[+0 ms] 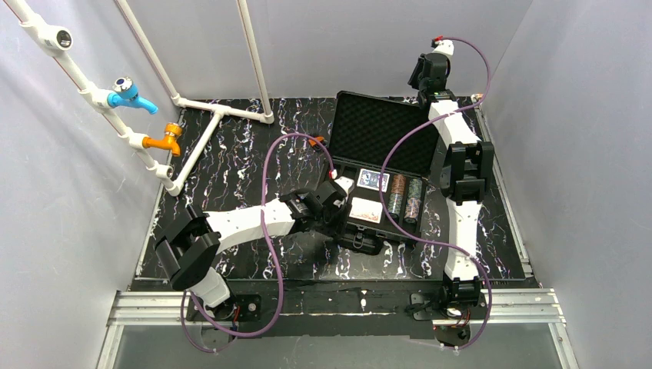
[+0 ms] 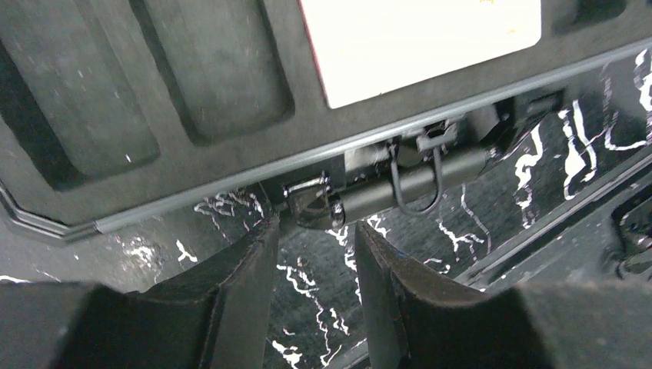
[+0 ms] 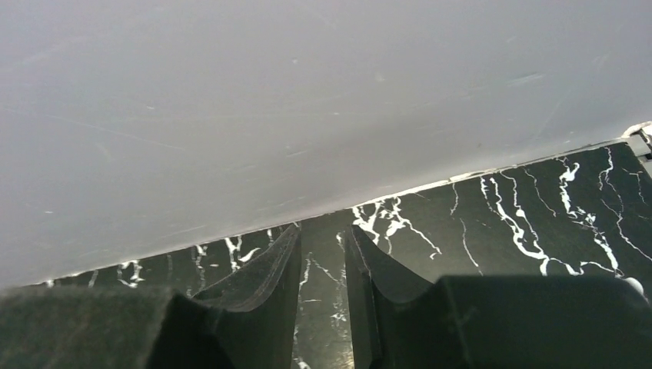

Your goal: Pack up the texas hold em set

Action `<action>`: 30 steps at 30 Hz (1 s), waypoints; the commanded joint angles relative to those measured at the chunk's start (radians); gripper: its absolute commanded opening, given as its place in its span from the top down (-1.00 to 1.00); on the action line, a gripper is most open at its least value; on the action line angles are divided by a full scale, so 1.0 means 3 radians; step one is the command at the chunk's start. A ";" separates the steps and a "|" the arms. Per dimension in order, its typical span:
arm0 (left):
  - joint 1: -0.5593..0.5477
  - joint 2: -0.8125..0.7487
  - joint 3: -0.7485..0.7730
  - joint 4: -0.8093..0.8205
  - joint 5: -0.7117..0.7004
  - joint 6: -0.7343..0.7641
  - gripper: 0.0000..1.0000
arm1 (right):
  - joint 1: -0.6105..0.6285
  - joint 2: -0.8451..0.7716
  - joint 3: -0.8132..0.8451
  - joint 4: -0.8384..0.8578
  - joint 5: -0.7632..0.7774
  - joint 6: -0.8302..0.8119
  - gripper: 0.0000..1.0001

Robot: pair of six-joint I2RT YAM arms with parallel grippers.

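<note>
The texas hold em set's black briefcase [image 1: 361,240] lies open on the marbled table, its foam lid [image 1: 380,131] standing up at the back. The slotted tray holds a blue deck [image 1: 373,181], a red deck [image 1: 366,210] showing a white face, and rolls of poker chips [image 1: 405,198]. My left gripper [image 1: 339,219] is at the case's front left corner. In the left wrist view it [image 2: 315,227] stands open and empty just short of the carry handle [image 2: 415,181], with the red deck [image 2: 415,46] beyond. My right gripper [image 1: 422,79] hangs behind the lid, narrowly open [image 3: 323,234] and empty over the table.
White pipes run along the left and back, carrying a blue tap [image 1: 131,94] and an orange tap [image 1: 165,140]. Grey walls [image 3: 307,115] close in the table on three sides. Two empty tray slots [image 2: 215,69] lie left of the red deck.
</note>
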 commanded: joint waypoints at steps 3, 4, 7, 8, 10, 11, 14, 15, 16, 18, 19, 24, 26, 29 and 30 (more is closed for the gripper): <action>-0.0068 -0.0107 -0.0238 0.0106 -0.0102 -0.0070 0.21 | -0.0023 0.0136 0.0307 -0.0350 -0.0076 -0.0163 0.28; -0.0066 -0.0063 -0.0242 0.0123 -0.0107 -0.0075 0.21 | -0.0025 0.0120 0.0262 -0.0391 -0.0138 -0.0154 0.27; -0.0069 0.0003 -0.0312 0.0269 -0.0107 -0.0100 0.21 | -0.0025 0.0037 0.0079 -0.0478 -0.0297 -0.0159 0.25; -0.0070 0.0017 -0.0342 0.0328 -0.0111 -0.0102 0.21 | -0.0023 0.0008 0.0036 -0.0515 -0.0341 -0.0163 0.25; -0.0069 0.0063 -0.0368 0.0400 -0.0132 -0.0093 0.22 | -0.0026 -0.0047 0.0020 -0.0650 -0.0417 -0.0174 0.24; -0.0069 0.0102 -0.0364 0.0421 -0.0144 -0.0084 0.22 | -0.0025 -0.0080 0.0005 -0.0722 -0.0450 -0.0186 0.24; -0.0070 0.0212 -0.0354 0.0491 -0.0158 -0.0065 0.23 | -0.0023 -0.0192 -0.0103 -0.0862 -0.0610 -0.0169 0.24; -0.0068 0.0237 -0.0364 0.0531 -0.0163 -0.0069 0.23 | -0.0022 -0.0226 -0.0142 -0.0896 -0.0667 -0.0161 0.25; -0.0067 0.0266 -0.0376 0.0579 -0.0168 -0.0077 0.23 | -0.0022 -0.0260 -0.0172 -0.0937 -0.0705 -0.0159 0.26; -0.0064 0.0315 -0.0383 0.0623 -0.0203 -0.0095 0.24 | -0.0022 -0.0329 -0.0196 -0.1004 -0.0721 -0.0149 0.27; -0.0063 0.0346 -0.0381 0.0642 -0.0217 -0.0099 0.24 | -0.0022 -0.0357 -0.0193 -0.1043 -0.0833 -0.0149 0.27; -0.0063 0.0496 -0.0368 0.0757 -0.0267 -0.0085 0.24 | -0.0022 -0.0557 -0.0182 -0.1284 -0.1004 -0.0140 0.27; -0.0060 0.0541 -0.0344 0.0766 -0.0290 -0.0072 0.24 | -0.0019 -0.0654 -0.0245 -0.1319 -0.1082 -0.0092 0.27; -0.0060 0.0568 -0.0331 0.0776 -0.0318 -0.0053 0.24 | -0.0016 -0.0854 -0.0370 -0.1373 -0.1159 -0.0030 0.27; -0.0052 0.0573 -0.0326 0.0778 -0.0330 -0.0049 0.24 | -0.0014 -0.0924 -0.0432 -0.1405 -0.1174 -0.0018 0.27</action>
